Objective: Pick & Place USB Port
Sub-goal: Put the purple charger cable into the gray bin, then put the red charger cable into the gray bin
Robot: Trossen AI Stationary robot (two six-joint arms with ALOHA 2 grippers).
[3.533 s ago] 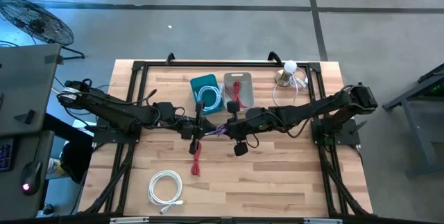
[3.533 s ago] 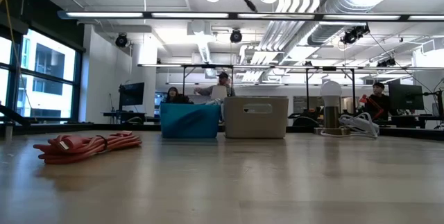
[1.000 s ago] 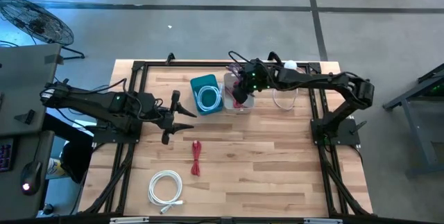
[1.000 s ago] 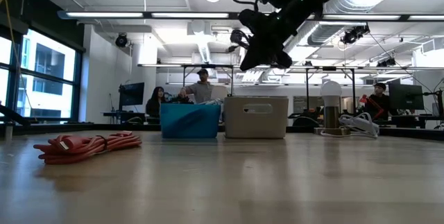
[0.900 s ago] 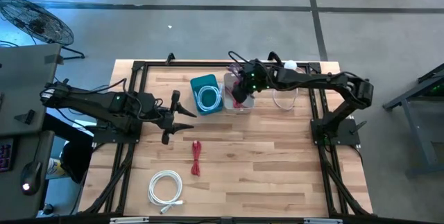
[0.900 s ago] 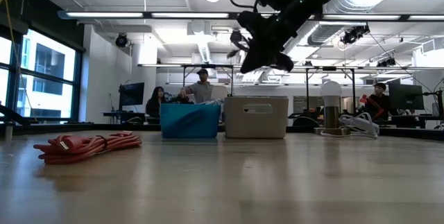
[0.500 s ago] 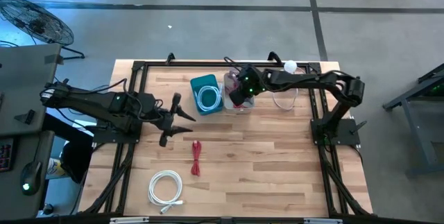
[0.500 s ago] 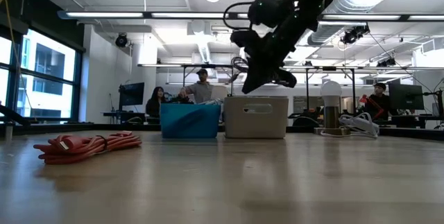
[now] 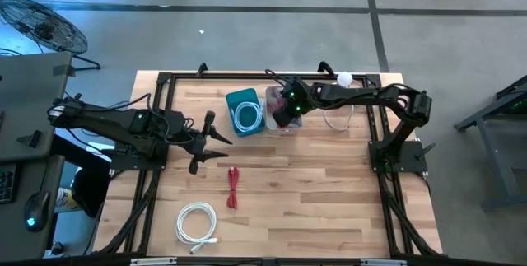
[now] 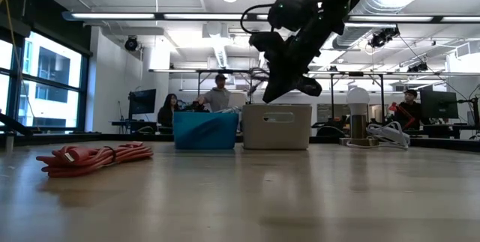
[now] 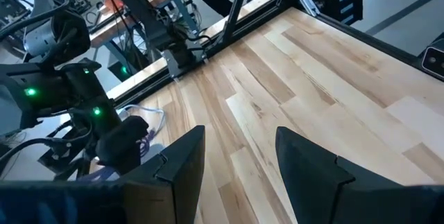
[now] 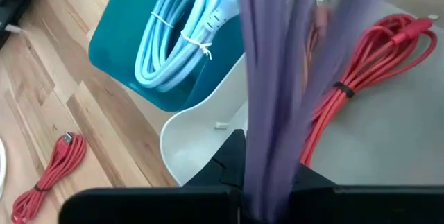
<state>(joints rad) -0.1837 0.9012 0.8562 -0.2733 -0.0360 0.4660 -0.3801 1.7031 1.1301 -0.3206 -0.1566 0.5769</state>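
high view: my right gripper hangs over the grey bin; my left gripper waits well apart, nearer the red cable on the table.
low view: I hover just above the grey bin's rim.
left wrist view: my left fingers stand spread, empty.
right wrist view: I'm clenched on the purple cable, its length sticking up from my fingers above the bin beside a coiled red cable; teal bin alongside.
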